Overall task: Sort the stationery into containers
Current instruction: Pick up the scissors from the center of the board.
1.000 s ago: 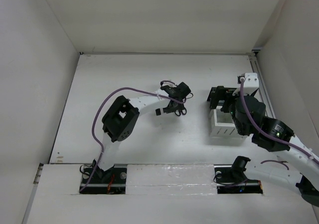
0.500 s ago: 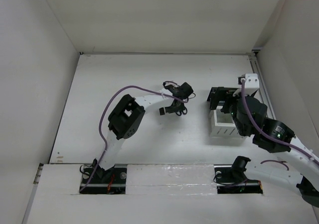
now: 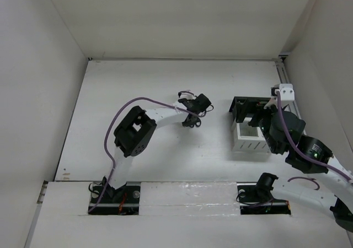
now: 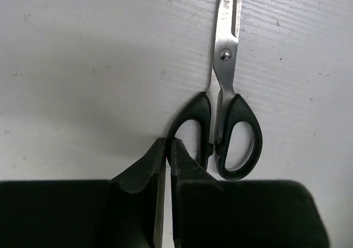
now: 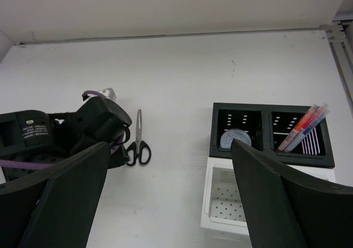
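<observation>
Black-handled scissors (image 4: 225, 55) lie flat on the white table, blades pointing away from my left wrist. My left gripper (image 4: 168, 143) is shut, its tips pinching the rim of the left handle loop. From above, the scissors (image 3: 192, 122) are mostly hidden under that gripper (image 3: 190, 116). My right gripper (image 5: 171, 144) hangs wide open above the containers (image 5: 267, 108), holding nothing. The left black compartment holds a round clear tub (image 5: 234, 139). Red, orange and blue pens (image 5: 302, 128) stand in the right one. The white slatted part (image 5: 208, 193) has nothing visible inside.
White walls close in the table on the left, back and right. The organizer (image 3: 246, 132) stands right of centre, partly under the right arm. A purple cable (image 3: 118, 116) loops along the left arm. A metal rail (image 3: 284, 74) runs along the right edge.
My left gripper's jaws have gone from open to shut at the scissors' handle, and the wrist shifted slightly left. The right arm drew back a little to the right.
</observation>
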`<state>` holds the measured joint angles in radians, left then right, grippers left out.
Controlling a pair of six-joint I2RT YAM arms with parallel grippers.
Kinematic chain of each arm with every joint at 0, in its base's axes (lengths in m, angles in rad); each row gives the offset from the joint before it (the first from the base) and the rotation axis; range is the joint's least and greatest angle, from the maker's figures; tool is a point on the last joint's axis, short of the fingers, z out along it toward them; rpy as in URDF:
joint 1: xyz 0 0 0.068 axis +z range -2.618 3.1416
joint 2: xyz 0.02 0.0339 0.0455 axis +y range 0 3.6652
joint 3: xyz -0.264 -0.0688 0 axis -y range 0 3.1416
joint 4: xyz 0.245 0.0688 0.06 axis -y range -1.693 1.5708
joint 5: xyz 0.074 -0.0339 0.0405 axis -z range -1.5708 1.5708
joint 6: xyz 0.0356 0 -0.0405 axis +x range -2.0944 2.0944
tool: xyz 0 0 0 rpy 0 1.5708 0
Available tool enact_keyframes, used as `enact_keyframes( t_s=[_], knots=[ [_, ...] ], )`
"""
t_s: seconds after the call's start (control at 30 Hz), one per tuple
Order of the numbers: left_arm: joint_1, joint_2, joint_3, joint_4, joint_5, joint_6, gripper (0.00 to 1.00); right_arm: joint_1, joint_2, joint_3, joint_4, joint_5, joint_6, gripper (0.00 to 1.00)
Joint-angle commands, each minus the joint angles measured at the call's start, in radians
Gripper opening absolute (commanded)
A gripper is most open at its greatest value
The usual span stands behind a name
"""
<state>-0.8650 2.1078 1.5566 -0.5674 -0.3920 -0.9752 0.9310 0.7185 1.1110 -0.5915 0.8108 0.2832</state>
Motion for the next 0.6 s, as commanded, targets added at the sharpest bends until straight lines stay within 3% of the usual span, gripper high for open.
enact_keyframes(
  t_s=[0.0, 0.07, 0.2, 0.3, 0.57],
  knots=[
    [0.014, -0.002, -0.148, 0.030, 0.067, 0.041, 0.00, 0.008, -0.007, -0.011, 0.064, -0.027, -0.015, 0.96],
    [0.014, -0.079, -0.237, 0.107, 0.067, 0.052, 0.00, 0.008, -0.007, -0.022, 0.076, -0.039, -0.015, 0.96],
    [-0.006, -0.235, -0.335, 0.123, -0.069, 0.053, 0.00, -0.038, -0.028, -0.048, 0.131, -0.100, -0.024, 0.96],
    [-0.035, -0.372, -0.404, 0.109, -0.142, 0.038, 0.00, -0.116, -0.028, -0.075, 0.189, -0.235, -0.024, 0.96],
    [-0.232, -0.672, -0.483, 0.020, -0.457, -0.034, 0.00, -0.371, 0.091, -0.120, 0.430, -0.799, -0.003, 0.96]
  ],
)
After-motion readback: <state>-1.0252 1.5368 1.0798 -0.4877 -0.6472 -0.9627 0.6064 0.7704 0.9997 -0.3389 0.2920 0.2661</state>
